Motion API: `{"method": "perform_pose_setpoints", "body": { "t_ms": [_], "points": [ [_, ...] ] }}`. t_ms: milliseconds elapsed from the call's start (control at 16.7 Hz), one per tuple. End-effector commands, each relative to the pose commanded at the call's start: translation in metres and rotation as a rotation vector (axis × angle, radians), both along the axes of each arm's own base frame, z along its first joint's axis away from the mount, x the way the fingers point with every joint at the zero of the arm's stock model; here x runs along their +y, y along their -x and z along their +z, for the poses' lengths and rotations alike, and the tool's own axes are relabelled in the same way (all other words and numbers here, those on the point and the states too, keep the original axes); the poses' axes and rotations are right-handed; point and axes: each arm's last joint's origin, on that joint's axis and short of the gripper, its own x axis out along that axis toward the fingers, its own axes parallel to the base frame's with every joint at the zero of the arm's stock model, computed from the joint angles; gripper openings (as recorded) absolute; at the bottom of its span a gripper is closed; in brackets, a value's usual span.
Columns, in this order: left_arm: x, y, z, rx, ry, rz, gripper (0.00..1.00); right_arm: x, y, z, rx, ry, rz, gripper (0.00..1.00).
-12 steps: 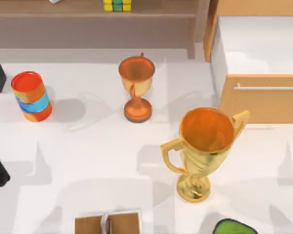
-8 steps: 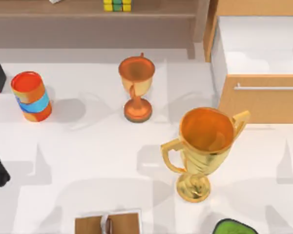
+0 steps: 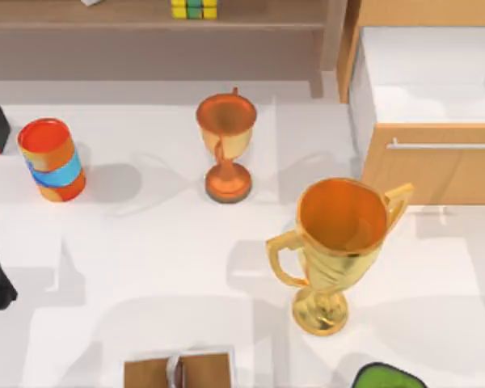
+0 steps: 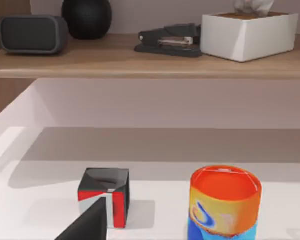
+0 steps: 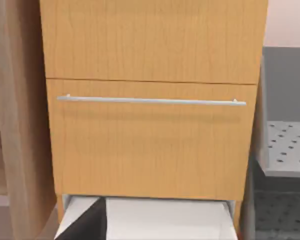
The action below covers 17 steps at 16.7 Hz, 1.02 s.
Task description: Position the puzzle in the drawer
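The right pincer, open or shut I cannot tell, should reach far ahead, probably, and grip the small yellow-green tiled puzzle cube (image 3: 194, 9) squarely for the big white wood-fronted drawer (image 3: 436, 174).

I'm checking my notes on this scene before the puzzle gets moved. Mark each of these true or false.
1. The puzzle sits on the wooden shelf at the far edge. True.
2. The drawer is shut. False: it is pulled open, white inside showing.
3. The striped can stands at the table's left. True.
4. The large gold trophy lies on its side. False: it stands upright.
5. The puzzle is inside the drawer. False: it is on the shelf.
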Motion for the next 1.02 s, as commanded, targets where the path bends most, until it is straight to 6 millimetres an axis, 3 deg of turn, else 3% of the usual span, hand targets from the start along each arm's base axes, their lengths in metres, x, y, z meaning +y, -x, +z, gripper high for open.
{"method": "perform_pose_setpoints", "body": {
  "t_ms": [240,360,480,600,780,1020],
  "points": [
    [0.000,0.000,0.000,0.000,0.000,0.000,1.00,0.054,-0.063,0.057,-0.008,0.000,0.015,1.00],
    [0.000,0.000,0.000,0.000,0.000,0.000,1.00,0.096,-0.102,0.071,-0.007,-0.002,0.021,1.00],
    [0.000,0.000,0.000,0.000,0.000,0.000,1.00,0.145,-0.140,0.070,-0.002,-0.005,0.025,1.00],
    [0.000,0.000,0.000,0.000,0.000,0.000,1.00,0.199,-0.174,0.054,0.007,-0.008,0.026,1.00],
    [0.000,0.000,0.000,0.000,0.000,0.000,1.00,0.273,-0.211,0.007,0.021,-0.012,0.020,1.00],
    [0.000,0.000,0.000,0.000,0.000,0.000,1.00,0.339,-0.236,-0.069,0.037,-0.020,0.002,1.00]
  ]
}}
